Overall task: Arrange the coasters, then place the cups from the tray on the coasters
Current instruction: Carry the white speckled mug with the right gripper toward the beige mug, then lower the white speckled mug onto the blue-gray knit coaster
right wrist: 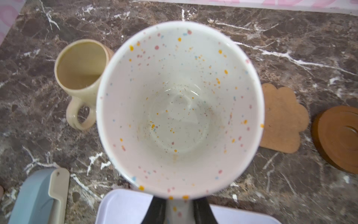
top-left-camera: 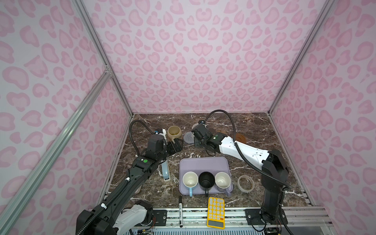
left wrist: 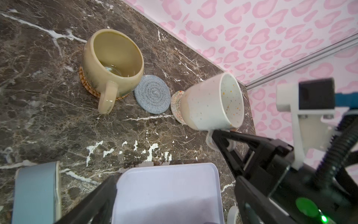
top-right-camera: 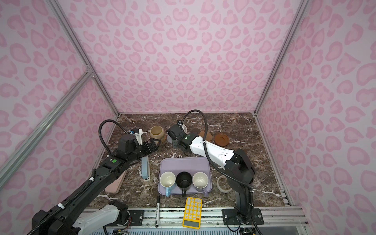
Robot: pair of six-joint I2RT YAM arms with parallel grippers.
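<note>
Left wrist, right hand (left wrist: pixel 220 135) gripping speckled cup (left wrist: pixel 209 104)

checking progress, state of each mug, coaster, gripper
beige mug: on orange woven coaster
speckled mug: held at cream coaster
grey-blue coaster: bare
flower coaster: bare
amber disc: bare
tray: holds blue mug, black mug, lavender mug
left gripper: open, empty
right gripper: shut on speckled mug handle

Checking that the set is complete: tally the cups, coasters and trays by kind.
Cups: 5 - beige cup, speckled cup, blue cup, black cup, lavender cup
Coasters: 5 - orange coaster, grey-blue coaster, cream coaster, flower-shaped coaster, amber coaster
Tray: 1
Total: 11
</note>
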